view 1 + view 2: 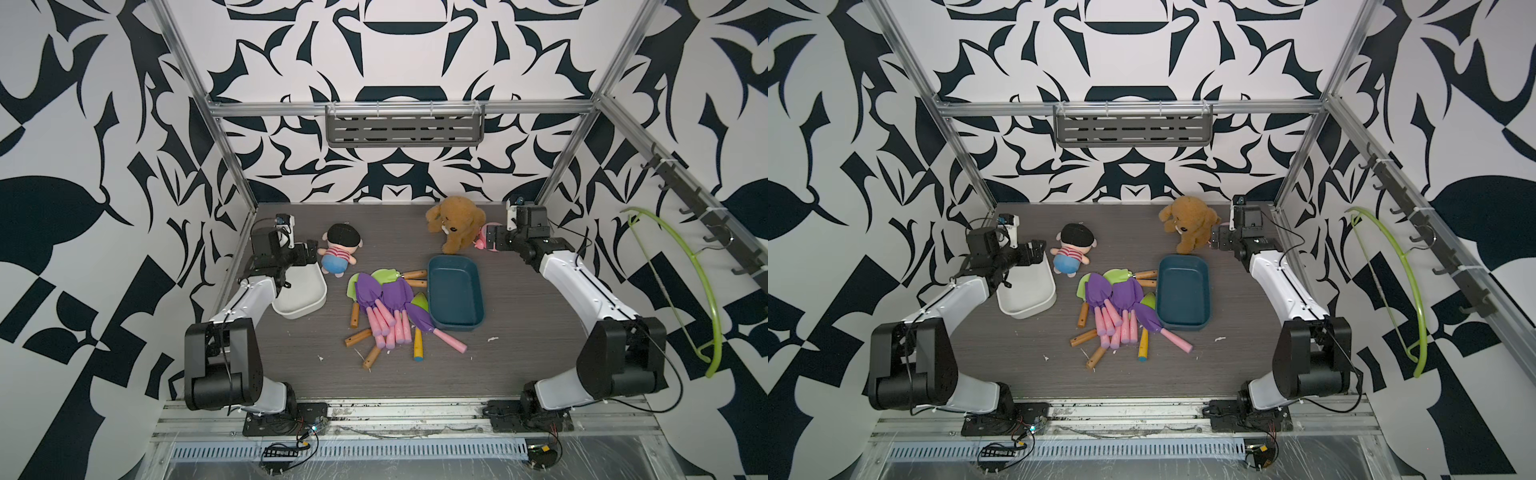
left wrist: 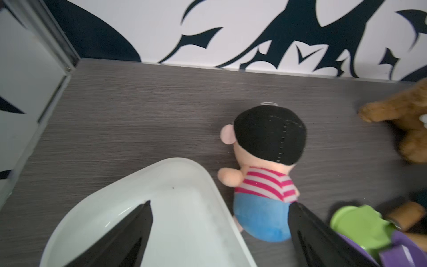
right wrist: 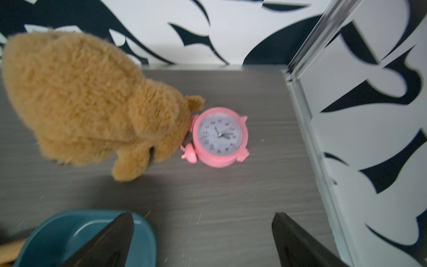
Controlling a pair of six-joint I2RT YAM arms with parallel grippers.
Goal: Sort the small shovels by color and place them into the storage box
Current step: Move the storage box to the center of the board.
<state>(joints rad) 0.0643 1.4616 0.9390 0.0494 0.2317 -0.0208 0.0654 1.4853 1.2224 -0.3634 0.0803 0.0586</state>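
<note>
Jumbled purple and green shovels (image 1: pixel 395 294)

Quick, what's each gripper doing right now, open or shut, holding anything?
Left gripper: open, holding nothing.
Right gripper: open, holding nothing.

Purple and green shovels (image 1: pixel 370 291), teal box (image 1: pixel 455 297)

Bright, even light is filling both top views, while both wrist views are blurring, softening the fuzzy brown plush bear (image 3: pixel 80 97) and round pink alarm clock (image 3: pixel 221 136) ahead of the right gripper (image 3: pixel 203 215), the bear casting a soft shadow.
</note>
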